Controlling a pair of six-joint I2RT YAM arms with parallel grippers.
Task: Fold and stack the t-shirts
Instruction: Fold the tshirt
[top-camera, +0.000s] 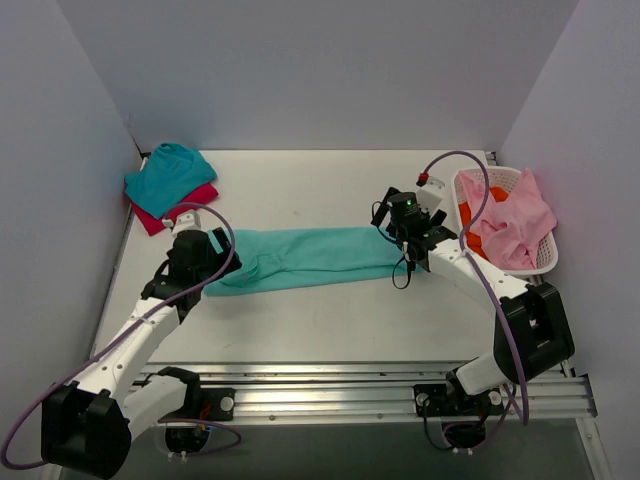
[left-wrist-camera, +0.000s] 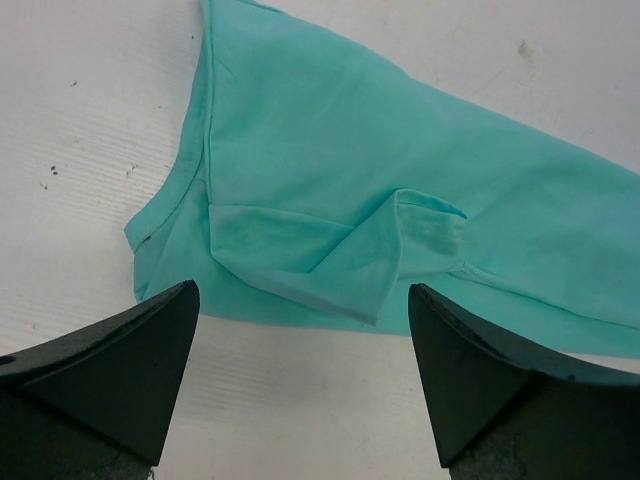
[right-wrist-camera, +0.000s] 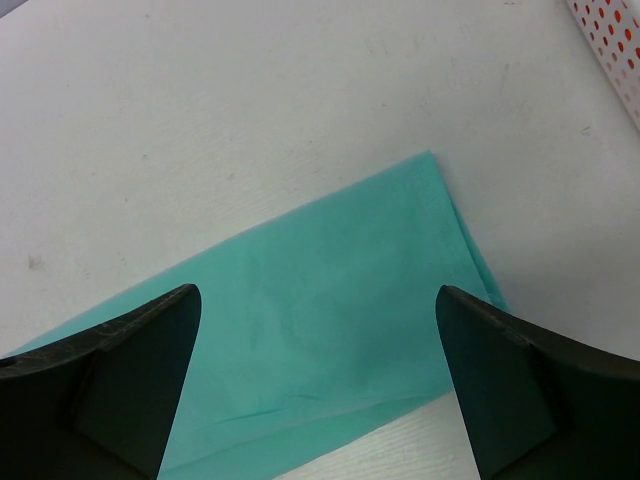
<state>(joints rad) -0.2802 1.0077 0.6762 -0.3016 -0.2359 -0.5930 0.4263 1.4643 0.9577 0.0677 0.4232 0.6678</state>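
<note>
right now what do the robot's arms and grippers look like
The left arm and right arm have white links with black joints and bases. A purple cable loops along each. The left gripper and right gripper have dark, wedge-shaped fingers. A small green light glows on the right wrist.

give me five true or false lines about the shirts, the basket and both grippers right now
1. The mint-green shirt lies as a long folded strip on the table. True.
2. The left gripper is shut on a sleeve. False: it is open over the strip's left end, holding nothing.
3. The teal shirt lies on top of the magenta-red shirt. True.
4. The basket is empty. False: pink cloth lies in it.
5. The right gripper is open over the strip's right end. True.
</note>
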